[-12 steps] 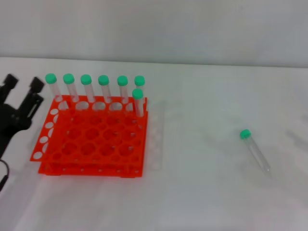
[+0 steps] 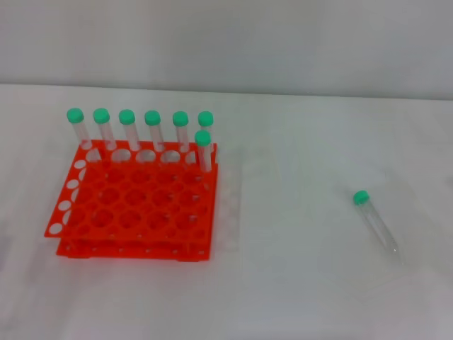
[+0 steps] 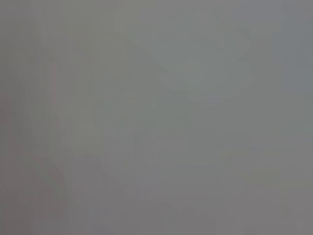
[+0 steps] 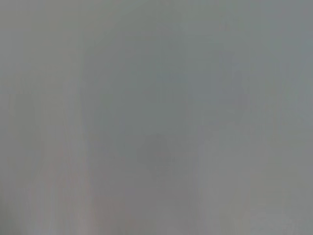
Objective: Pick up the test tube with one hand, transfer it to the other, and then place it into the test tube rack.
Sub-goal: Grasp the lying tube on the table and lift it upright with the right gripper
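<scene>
A clear test tube (image 2: 375, 221) with a green cap lies on the white table at the right, cap toward the back, tapered tip toward the front. The orange-red test tube rack (image 2: 134, 205) stands at the left. Several green-capped tubes (image 2: 153, 131) stand upright along its back row, and one more (image 2: 204, 150) stands one row nearer at the right end. Neither gripper shows in the head view. Both wrist views show only a plain grey blur.
The white table (image 2: 297, 283) runs from the rack to the loose tube and on to the front edge. A pale wall (image 2: 226, 42) closes the back.
The left gripper, seen half a second ago at the left edge beside the rack, has moved out of the head view. The rack and tubes have not moved.
</scene>
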Available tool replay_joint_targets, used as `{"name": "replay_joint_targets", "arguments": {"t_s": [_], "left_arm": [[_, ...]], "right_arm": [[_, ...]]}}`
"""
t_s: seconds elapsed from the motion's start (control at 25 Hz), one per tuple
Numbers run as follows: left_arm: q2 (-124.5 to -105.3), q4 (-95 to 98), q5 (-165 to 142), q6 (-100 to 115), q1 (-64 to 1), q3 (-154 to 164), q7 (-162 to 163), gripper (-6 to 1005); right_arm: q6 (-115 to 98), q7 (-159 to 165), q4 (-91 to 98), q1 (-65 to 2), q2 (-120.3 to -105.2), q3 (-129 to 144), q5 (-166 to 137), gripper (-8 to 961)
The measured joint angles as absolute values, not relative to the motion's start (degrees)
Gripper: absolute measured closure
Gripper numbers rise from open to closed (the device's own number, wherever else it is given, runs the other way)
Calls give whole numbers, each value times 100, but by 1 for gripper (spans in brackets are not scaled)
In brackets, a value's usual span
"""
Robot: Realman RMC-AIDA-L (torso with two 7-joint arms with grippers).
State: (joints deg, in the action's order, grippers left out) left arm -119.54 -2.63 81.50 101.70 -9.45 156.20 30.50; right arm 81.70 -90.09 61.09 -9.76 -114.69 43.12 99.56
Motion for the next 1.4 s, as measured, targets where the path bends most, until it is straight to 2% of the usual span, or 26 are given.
{"name": "replay_joint_targets", "arguments": {"t_s": [0.4,0.56,0.72,0.88,1.0,1.08,1.4], "left_arm": [[-11946,-284,8130,10243,-699,15179,3089,273],[-11921,-335,8053,10148,-773,15211,3094,274],[-11912,-440,7875,10052,-901,15215,3097,274],[-11909,-457,7810,9952,-917,15215,3103,275],[-11909,-457,7744,9862,-939,15214,3103,275],[-11908,-457,7681,9839,-963,15215,3103,275],[-11899,-454,7453,9776,-1083,15223,3103,277]], "right_arm": [[7970,-8657,6720,-992,-11469,4607,9581,161],[7764,-7508,7885,-970,-11469,5070,8590,161],[7420,-5315,9800,-994,-11466,6122,6153,161],[7912,-3460,11086,-1329,-11471,7149,4105,161],[8321,-3095,11212,-1523,-11475,7253,3849,161],[9041,-2493,11231,-1925,-11493,7379,3537,161],[9414,-1779,10407,-2288,-11529,8136,2845,162]]}}
